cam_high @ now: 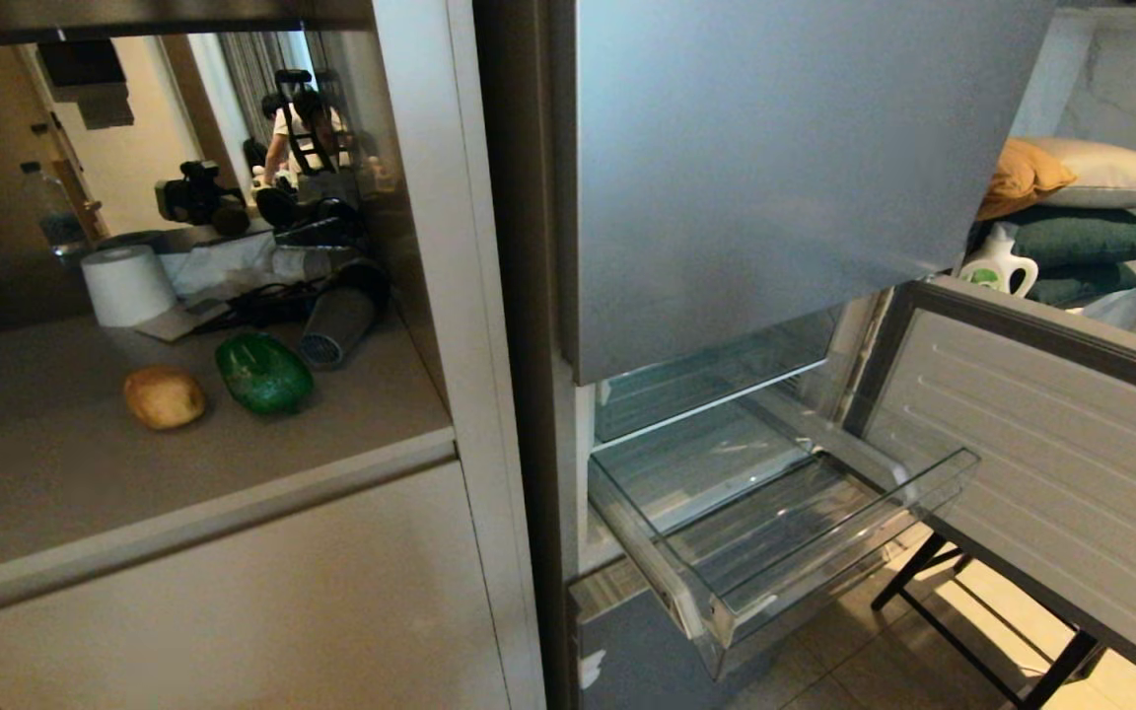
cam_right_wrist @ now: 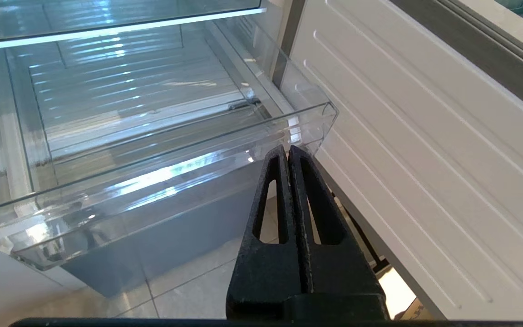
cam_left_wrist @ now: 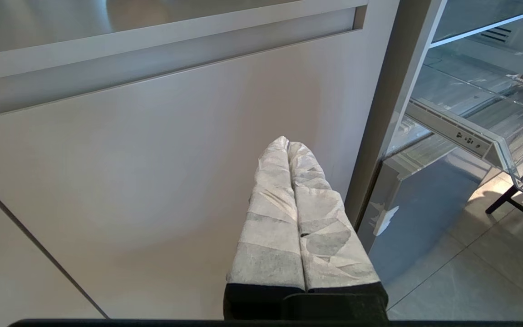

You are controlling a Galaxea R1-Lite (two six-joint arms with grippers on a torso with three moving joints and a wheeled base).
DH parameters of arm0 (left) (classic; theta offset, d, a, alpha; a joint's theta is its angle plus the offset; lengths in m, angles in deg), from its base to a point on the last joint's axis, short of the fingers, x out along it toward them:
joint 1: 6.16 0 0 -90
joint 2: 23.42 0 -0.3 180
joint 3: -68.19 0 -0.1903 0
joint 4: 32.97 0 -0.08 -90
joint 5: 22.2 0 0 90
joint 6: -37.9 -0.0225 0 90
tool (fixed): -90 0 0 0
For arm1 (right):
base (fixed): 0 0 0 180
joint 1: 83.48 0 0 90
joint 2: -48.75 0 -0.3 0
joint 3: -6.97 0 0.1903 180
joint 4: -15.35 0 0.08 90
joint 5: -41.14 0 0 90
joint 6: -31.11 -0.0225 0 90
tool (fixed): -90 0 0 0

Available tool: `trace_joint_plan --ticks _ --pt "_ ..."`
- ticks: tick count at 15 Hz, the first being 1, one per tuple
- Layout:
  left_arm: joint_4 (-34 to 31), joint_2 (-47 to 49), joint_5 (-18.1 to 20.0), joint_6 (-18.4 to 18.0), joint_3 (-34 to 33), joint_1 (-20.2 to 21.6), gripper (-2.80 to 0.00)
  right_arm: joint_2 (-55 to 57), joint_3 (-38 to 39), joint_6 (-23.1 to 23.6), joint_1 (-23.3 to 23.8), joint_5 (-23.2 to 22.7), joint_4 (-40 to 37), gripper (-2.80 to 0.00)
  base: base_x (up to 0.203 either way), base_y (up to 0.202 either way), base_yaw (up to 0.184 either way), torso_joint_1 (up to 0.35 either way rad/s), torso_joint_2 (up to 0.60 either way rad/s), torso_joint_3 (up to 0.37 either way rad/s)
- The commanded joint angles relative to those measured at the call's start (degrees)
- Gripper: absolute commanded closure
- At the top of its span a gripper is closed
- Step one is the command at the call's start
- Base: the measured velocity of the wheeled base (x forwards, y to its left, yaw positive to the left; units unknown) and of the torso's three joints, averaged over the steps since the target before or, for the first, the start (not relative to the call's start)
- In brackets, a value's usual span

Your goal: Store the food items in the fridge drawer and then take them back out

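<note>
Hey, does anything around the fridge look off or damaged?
The lower fridge panel under the open, empty drawer has a torn white patch, like peeling film. Nothing spilled; potato and pepper sit on the counter.

The black right end effector (cam_right_wrist: 288, 152) is pointing at the clear fridge drawer (cam_right_wrist: 152, 177), its two fingers pressed together. The drawer is sticking out with nothing lying in it. The white fridge door (cam_right_wrist: 425, 181) is standing open beside it.

Fridge drawer (cam_high: 829, 552): clear glossy plastic, ridged floor. Bell pepper (cam_high: 263, 373): glossy. Potato (cam_high: 164, 396): matt. Fridge door (cam_high: 765, 168): brushed metal.
</note>
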Motion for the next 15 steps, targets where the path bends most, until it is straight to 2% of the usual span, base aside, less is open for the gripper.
trace_joint_plan --ticks 1,11,15 --pt "0.03 0.01 0.02 0.03 -0.62 0.01 0.00 0.18 0.05 0.03 0.11 -0.03 0.18 0.00 0.000 0.000 0.000 0.000 0.00 0.000" --pt "0.03 -0.02 -0.01 0.03 -0.62 0.01 0.00 -0.26 1.11 1.00 0.78 -0.03 -0.08 0.00 0.000 0.000 0.000 0.000 0.00 0.000" --pt "0.03 -0.02 -0.01 0.03 -0.62 0.01 0.00 -0.26 1.81 1.35 0.78 -0.12 -0.08 0.00 0.002 -0.007 0.150 0.002 0.00 0.001"
